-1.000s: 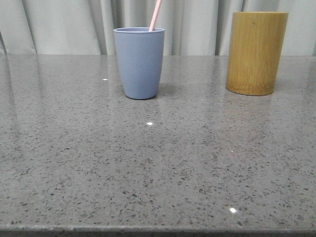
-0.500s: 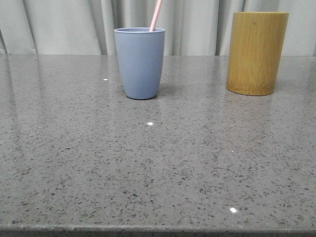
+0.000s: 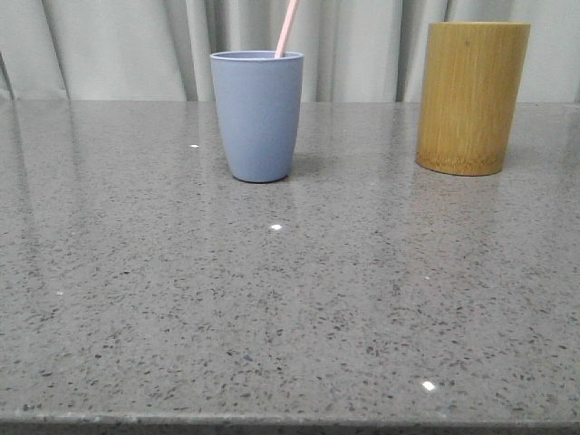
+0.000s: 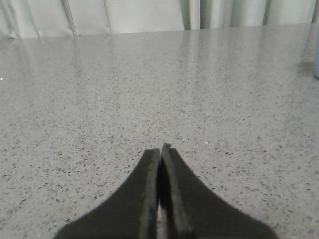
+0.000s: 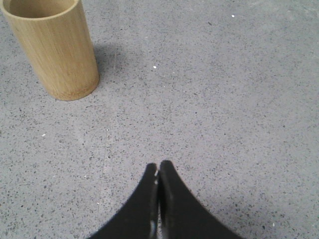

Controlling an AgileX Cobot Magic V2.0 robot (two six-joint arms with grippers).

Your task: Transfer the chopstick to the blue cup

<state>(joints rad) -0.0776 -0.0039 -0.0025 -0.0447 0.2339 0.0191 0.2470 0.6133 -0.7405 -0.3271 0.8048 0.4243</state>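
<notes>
The thin pale pink chopstick (image 3: 286,29) stands inside the matte greyish-blue tapered cup (image 3: 257,115). Its long axis is almost vertical, with a small lean to the right as it goes up, and its upper end leaves the front view at the top edge. The lower end is hidden inside the cup.

The cup stands upright on the grey speckled stone table (image 3: 290,299), toward the far side and a little left of the middle. The yellow-brown bamboo cylinder holder (image 3: 471,96) stands upright well apart to its right, at about the same depth. Behind both hangs a pale curtain (image 3: 118,45).

The table has wide open room in front of the cup, up to the near edge, and also on the left.

The left gripper (image 4: 160,154) is over bare table, its two black fingers pressed together with nothing between them. The right gripper (image 5: 158,172) is also closed tight on nothing, above bare table, with the bamboo holder (image 5: 52,47) well apart from it.
</notes>
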